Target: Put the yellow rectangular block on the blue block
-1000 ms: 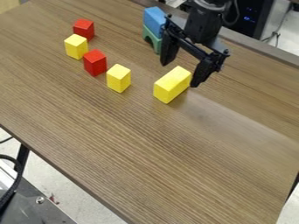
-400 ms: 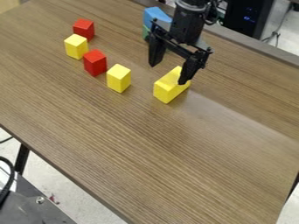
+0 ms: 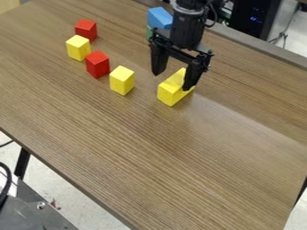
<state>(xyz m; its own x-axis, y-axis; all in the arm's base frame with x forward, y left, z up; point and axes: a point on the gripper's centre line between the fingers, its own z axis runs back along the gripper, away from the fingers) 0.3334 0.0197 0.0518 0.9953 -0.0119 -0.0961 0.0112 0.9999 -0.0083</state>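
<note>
Over by the tabletop's (image 3: 150, 148) far edge, the hand (image 3: 173, 81) hangs with fingers spread wide, and it's slid leftward and lower in view, now over the yellow rectangular block (image 3: 169, 93)! That block hasn't budged, lying on the tabletop. Behind the hand, partly blocked by it, the blue block (image 3: 160, 18) sits atop a green block (image 3: 149, 32). Off left, a row: small yellow (image 3: 121, 81), red (image 3: 97, 65), yellow (image 3: 78, 48), red (image 3: 85, 29).

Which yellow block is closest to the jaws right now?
The long rectangular yellow block, partly hidden behind one open jaw; the two smaller yellow ones stand farther left in the view.
</note>
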